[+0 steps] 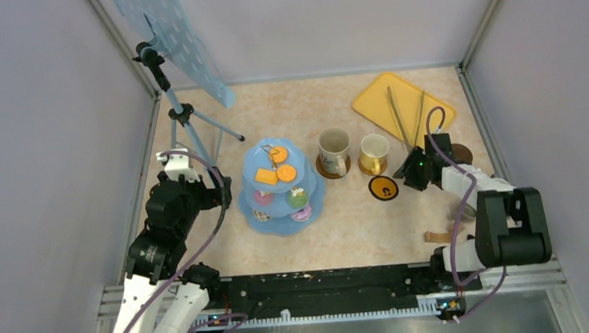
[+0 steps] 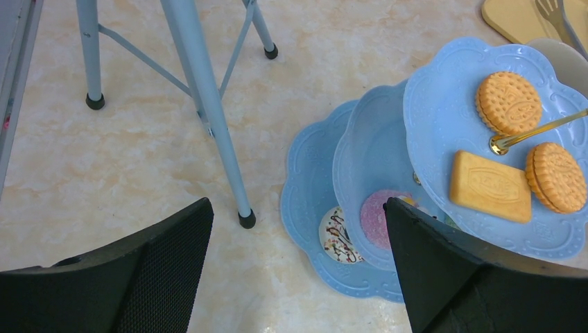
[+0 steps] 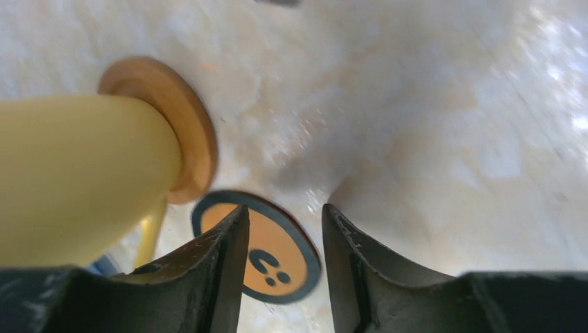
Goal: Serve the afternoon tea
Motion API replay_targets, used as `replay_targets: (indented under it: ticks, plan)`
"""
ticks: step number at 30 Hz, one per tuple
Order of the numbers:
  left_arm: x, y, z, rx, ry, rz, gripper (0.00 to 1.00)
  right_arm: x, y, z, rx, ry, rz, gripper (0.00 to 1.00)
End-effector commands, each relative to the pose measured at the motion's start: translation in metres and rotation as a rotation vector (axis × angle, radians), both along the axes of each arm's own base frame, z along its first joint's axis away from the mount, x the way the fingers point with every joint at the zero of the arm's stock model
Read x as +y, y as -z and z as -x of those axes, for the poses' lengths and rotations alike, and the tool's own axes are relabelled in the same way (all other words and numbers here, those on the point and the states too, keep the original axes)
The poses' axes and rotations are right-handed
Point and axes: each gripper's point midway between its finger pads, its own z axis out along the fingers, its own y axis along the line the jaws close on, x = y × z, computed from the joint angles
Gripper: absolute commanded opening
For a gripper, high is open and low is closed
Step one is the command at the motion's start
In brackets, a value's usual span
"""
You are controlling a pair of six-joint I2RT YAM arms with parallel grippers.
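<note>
A blue three-tier stand (image 1: 315,199) at the table's middle carries orange biscuits (image 1: 283,173), donuts and cupcakes. Its biscuits (image 2: 508,103) and a pink donut (image 2: 380,218) show in the left wrist view. To its right, a beige mug (image 1: 335,149) and a yellow mug (image 1: 373,153) each stand on a brown coaster. A loose coaster (image 1: 384,188) with an orange face and a dark ring lies in front of the yellow mug. My right gripper (image 3: 284,208) hovers low over that coaster (image 3: 277,260), jaws apart and empty. My left gripper (image 2: 298,270) is wide open, left of the stand.
A flat yellow tray (image 1: 436,109) with metal tongs (image 1: 405,116) lies at the back right. A blue tripod (image 1: 182,115) holding a dotted board stands at the back left, one foot (image 2: 246,220) close to my left fingers. A brown piece (image 1: 437,236) lies by the right arm's base.
</note>
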Motion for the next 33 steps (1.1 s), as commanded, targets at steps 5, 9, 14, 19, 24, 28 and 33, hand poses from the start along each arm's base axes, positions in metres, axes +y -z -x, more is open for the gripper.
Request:
replay_targets:
  ticks: [5, 9, 14, 19, 24, 28, 33]
  plan:
    - [0.000, -0.012, -0.004, -0.046, -0.005, 0.013, 0.99, 0.059, 0.010, 0.001, 0.042, -0.145, -0.132, 0.36]
    - [0.000, -0.012, -0.004, -0.043, -0.005, 0.012, 0.99, 0.086, 0.018, 0.048, 0.106, -0.103, -0.228, 0.33]
    - [-0.001, -0.009, -0.006, -0.033, 0.000, 0.010, 0.99, 0.100, 0.007, 0.068, 0.071, -0.025, -0.363, 0.31]
    - [-0.001, -0.009, -0.006, -0.030, 0.001, 0.009, 0.99, 0.062, -0.006, 0.064, -0.036, 0.003, -0.181, 0.34]
    - [-0.001, -0.009, -0.006, -0.031, 0.002, 0.010, 0.99, 0.086, 0.007, 0.083, 0.022, -0.156, -0.226, 0.34]
    - [-0.001, -0.009, -0.006, -0.031, 0.001, 0.009, 0.99, 0.128, 0.004, 0.091, 0.001, -0.262, -0.245, 0.35]
    - [0.000, -0.009, -0.006, -0.029, -0.007, 0.010, 0.99, 0.117, -0.019, 0.066, -0.081, -0.245, -0.127, 0.41]
